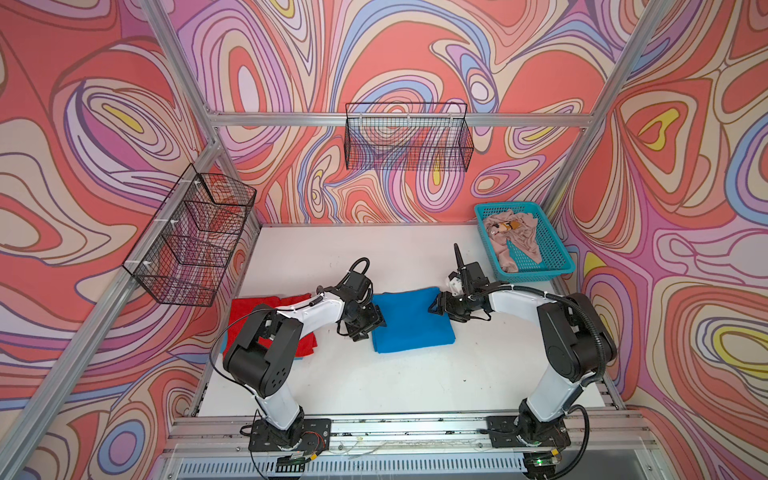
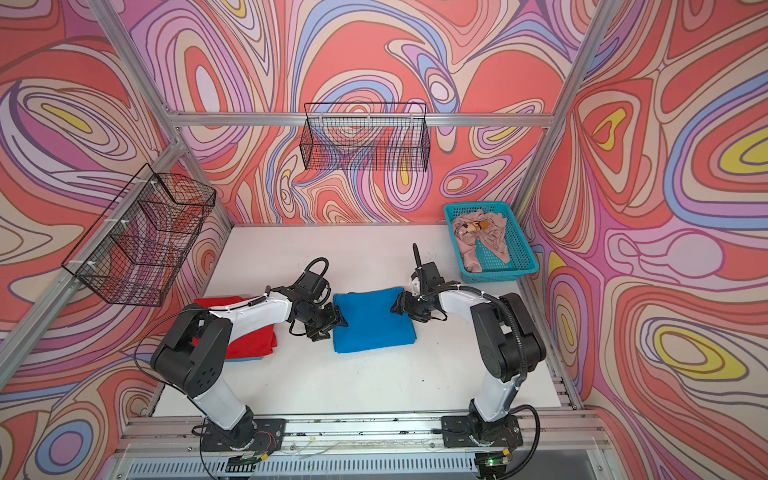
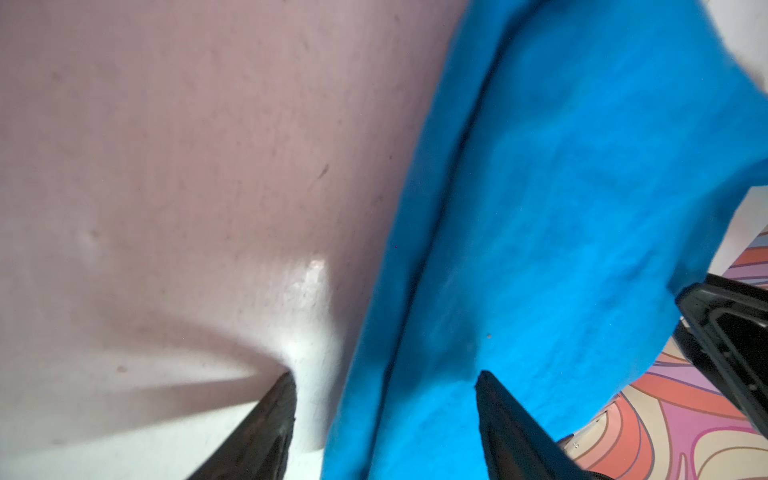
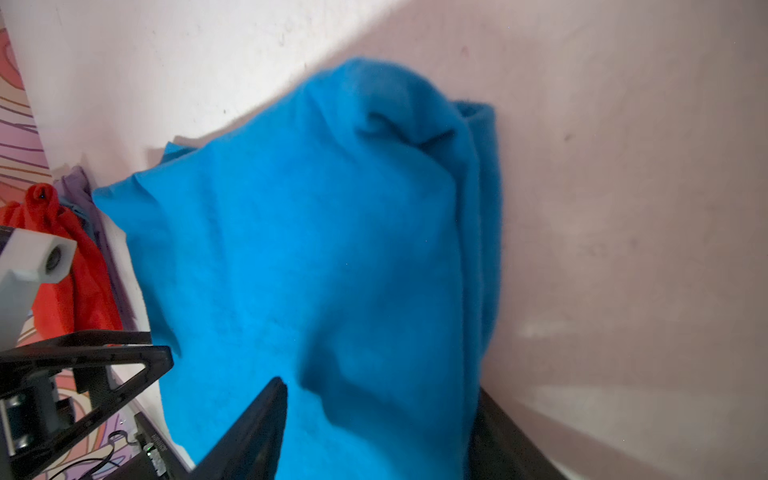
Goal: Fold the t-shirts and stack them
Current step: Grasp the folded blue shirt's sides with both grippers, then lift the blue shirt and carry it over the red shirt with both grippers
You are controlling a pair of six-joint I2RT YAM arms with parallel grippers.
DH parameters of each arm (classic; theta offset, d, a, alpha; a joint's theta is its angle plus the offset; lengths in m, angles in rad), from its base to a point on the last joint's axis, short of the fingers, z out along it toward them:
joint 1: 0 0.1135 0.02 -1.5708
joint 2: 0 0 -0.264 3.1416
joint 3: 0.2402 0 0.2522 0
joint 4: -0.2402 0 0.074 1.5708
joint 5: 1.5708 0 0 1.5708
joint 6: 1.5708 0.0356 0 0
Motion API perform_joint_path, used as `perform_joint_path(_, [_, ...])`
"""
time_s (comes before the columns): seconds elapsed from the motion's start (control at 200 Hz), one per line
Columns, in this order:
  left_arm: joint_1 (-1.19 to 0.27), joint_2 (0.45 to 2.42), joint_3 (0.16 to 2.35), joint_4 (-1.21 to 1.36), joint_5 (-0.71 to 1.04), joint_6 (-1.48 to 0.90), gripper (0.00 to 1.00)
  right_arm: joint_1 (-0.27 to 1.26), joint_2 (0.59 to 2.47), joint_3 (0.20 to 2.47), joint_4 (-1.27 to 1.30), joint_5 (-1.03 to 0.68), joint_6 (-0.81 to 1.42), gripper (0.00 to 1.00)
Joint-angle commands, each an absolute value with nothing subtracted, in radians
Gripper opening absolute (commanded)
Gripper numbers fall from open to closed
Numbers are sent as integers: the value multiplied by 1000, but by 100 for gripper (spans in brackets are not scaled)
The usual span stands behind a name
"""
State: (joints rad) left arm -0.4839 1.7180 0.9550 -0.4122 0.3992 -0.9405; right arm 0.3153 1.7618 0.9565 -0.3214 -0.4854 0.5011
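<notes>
We are finding the folded bright blue cloth t-shirt [image 1: 411,322] lying flat on the white tabletop [image 1: 374,382], between the left gripper [image 1: 380,323] and the right gripper [image 1: 432,307]. Both are standing released, jaws apart astride opposite side edges, nothing pinched yet. We are judging this a 2-handed pickup heading for the folded red cloth t-shirt [image 1: 249,309] at the left: both jaws should be biting through all layers, level and together, or the fold risks spilling open.
</notes>
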Motion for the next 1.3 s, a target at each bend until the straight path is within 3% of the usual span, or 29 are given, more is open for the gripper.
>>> perform_joint_path(0.0, [-526,1851,886,-385,376,-952,67,325,1830,882,-377,-537,519,66])
perform_joint_path(0.075, [-531,1846,878,-381,367,-956,66,324,1813,868,-392,-536,517,66])
perform_joint_path(0.23, [-535,1840,870,-374,369,-959,67,325,1745,872,-517,-286,488,66])
perform_joint_path(0.305, [-538,1842,871,-370,370,-957,66,325,1723,851,-516,-259,490,67])
perform_joint_path(0.531, [-546,1865,867,-343,385,-960,64,398,1768,798,-390,-427,537,65])
perform_joint_path(0.986, [-552,1870,854,-326,387,-963,59,398,1793,697,-64,-735,669,53])
perform_joint_path(1.122, [-557,1872,850,-319,388,-963,55,399,1804,682,-25,-752,688,45])
perform_joint_path(1.292, [-556,1871,850,-310,393,-960,40,398,1806,661,19,-741,699,27])
